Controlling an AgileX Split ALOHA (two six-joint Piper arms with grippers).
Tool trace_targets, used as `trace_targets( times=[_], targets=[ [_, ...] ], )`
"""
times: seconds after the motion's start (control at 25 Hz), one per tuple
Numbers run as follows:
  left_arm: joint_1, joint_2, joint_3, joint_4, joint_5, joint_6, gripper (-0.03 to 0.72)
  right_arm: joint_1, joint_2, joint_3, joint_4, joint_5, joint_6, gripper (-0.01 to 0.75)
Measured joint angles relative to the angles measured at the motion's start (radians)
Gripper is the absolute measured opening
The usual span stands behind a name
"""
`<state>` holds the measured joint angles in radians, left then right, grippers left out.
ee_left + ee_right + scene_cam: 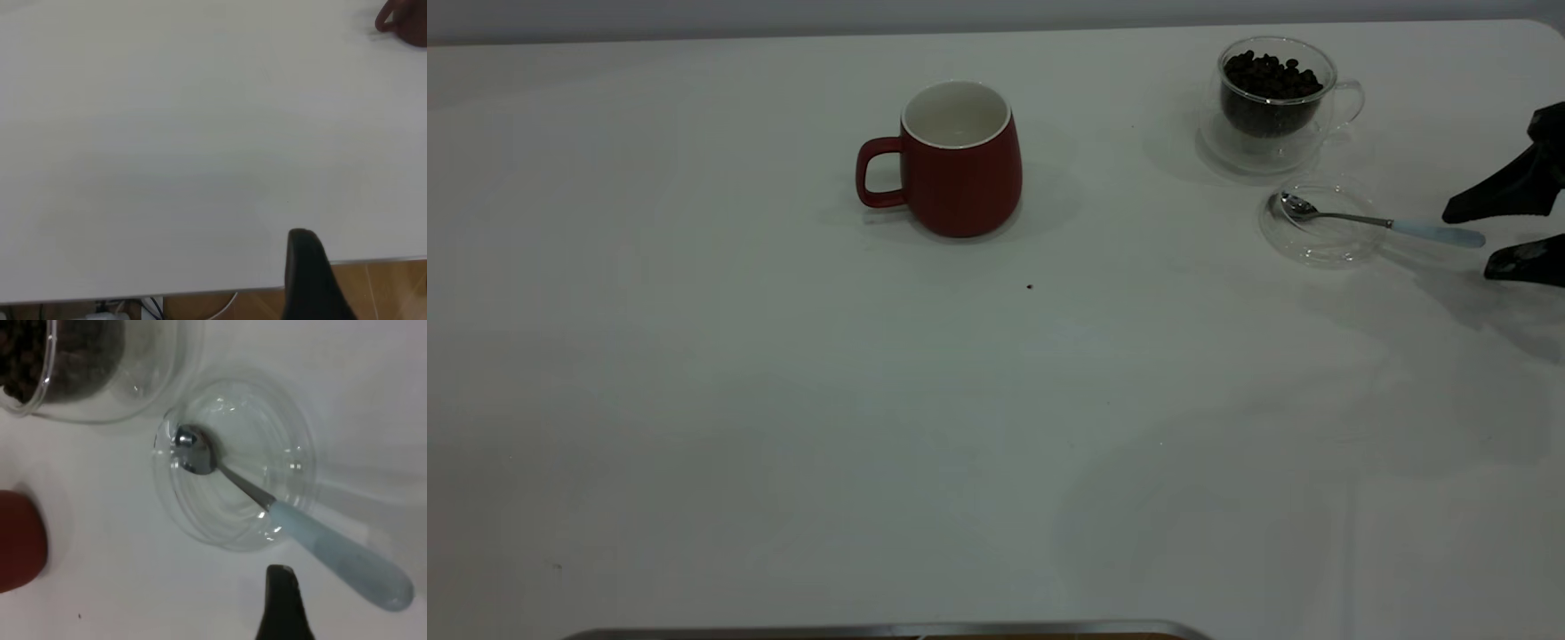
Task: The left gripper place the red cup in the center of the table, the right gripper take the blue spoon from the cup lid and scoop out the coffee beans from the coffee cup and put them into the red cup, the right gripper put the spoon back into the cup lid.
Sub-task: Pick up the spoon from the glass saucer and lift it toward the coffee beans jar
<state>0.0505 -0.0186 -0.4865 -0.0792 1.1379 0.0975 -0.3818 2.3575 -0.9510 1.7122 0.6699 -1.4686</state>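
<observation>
The red cup (960, 169) stands upright and empty near the table's middle, handle to the left; its edge shows in the left wrist view (407, 23) and the right wrist view (20, 540). The blue-handled spoon (1440, 233) lies with its bowl in the clear cup lid (1320, 249), handle pointing right; it also shows in the right wrist view (333, 550) on the lid (253, 427). The glass coffee cup (1276, 98) holds beans behind the lid. My right gripper (1465, 244) is open, its fingers either side of the handle's end without touching. My left gripper's one visible finger (307, 267) hangs over the table's edge, empty.
A small dark speck (1030, 286) lies on the white table in front of the red cup. A metal strip (889, 629) runs along the near table edge. The coffee cup (87, 367) stands close beside the lid.
</observation>
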Motion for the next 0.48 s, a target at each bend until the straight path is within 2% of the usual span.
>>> trace_targets(
  times=[0.48],
  targets=[
    [0.000, 0.000, 0.000, 0.000, 0.000, 0.000, 0.476, 0.000, 0.073, -0.039, 0.058, 0.075, -0.068, 0.580]
  ],
)
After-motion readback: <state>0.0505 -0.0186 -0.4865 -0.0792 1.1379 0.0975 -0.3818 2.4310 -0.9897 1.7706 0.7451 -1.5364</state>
